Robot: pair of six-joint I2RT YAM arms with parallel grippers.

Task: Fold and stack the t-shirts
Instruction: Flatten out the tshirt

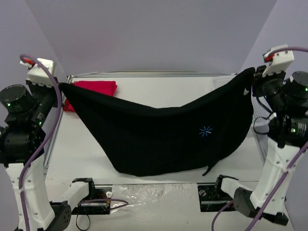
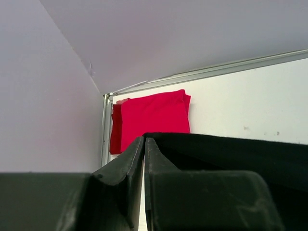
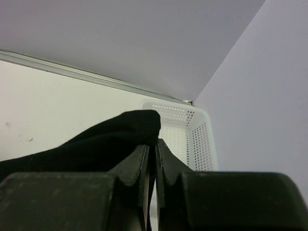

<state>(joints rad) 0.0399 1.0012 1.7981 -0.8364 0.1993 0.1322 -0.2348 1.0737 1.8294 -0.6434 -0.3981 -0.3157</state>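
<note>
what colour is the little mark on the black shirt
Blue, a tiny starburst on the black shirt; best in the top external view.

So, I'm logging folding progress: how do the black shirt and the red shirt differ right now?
The black shirt hangs spread, stretched between the left gripper and right gripper; the red shirt lies folded in the far left corner. The black shirt carries a small blue starburst; the red shirt is plain. Both are soft cloth.

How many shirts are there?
2. The black shirt hangs between the left gripper and right gripper; the red shirt lies folded at the table's far left corner. The black one could hide more.
</note>
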